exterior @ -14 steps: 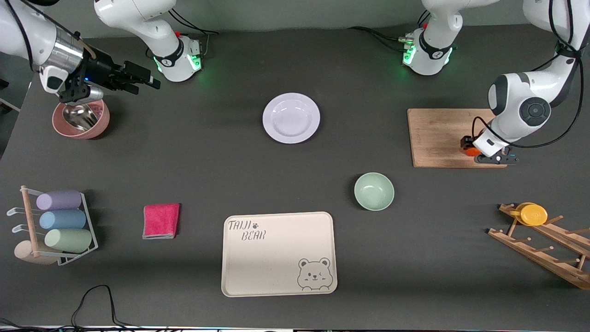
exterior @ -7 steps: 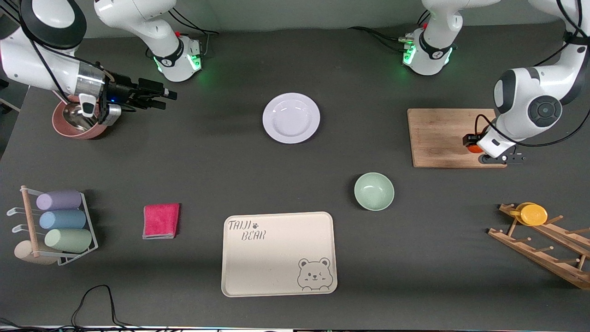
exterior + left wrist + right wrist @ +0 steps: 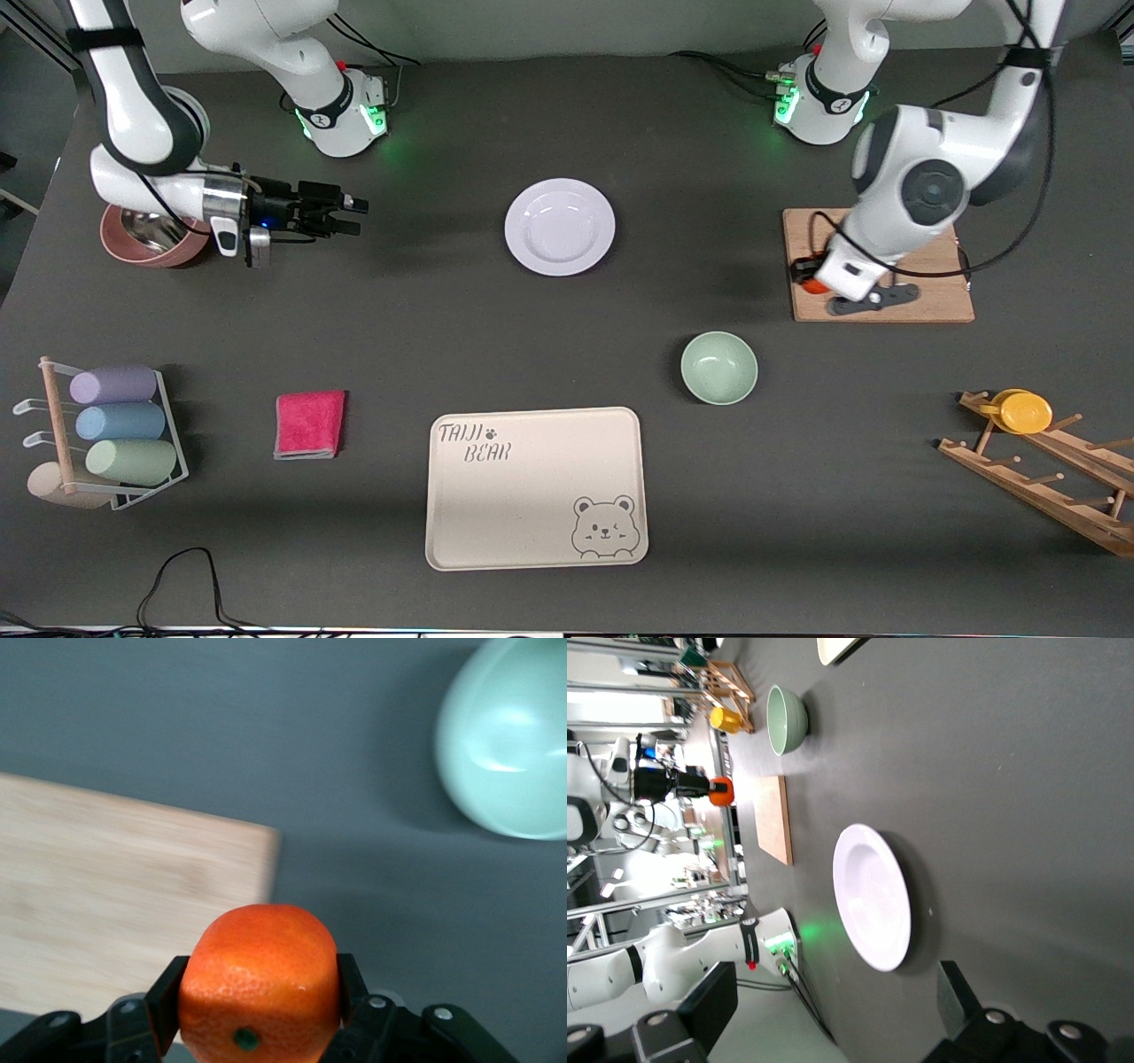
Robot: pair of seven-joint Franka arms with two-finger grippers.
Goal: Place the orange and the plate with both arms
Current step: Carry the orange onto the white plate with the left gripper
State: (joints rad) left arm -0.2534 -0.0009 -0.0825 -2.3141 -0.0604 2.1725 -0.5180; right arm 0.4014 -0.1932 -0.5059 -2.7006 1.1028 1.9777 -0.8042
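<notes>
The orange (image 3: 259,979) is gripped between the fingers of my left gripper (image 3: 259,992), which is shut on it. In the front view, the left gripper (image 3: 808,276) holds the orange (image 3: 810,287) over the edge of the wooden cutting board (image 3: 921,266) that faces the plate. The white plate (image 3: 560,227) lies on the table midway between the arms' ends. My right gripper (image 3: 350,216) is open and empty, high over the table, pointing at the plate from the right arm's end. The right wrist view shows the plate (image 3: 873,895) ahead of the right gripper (image 3: 833,1005).
A pale green bowl (image 3: 718,367) and a cream bear tray (image 3: 536,486) lie nearer the camera. A pink bowl holding a metal ladle (image 3: 151,237) sits beside the right arm. There are also a red cloth (image 3: 309,424), a cup rack (image 3: 106,434) and a wooden rack with a yellow cup (image 3: 1026,411).
My left gripper carried the orange across the cutting board toward the plate. My right gripper moved away from the pink bowl toward the plate, staying open.
</notes>
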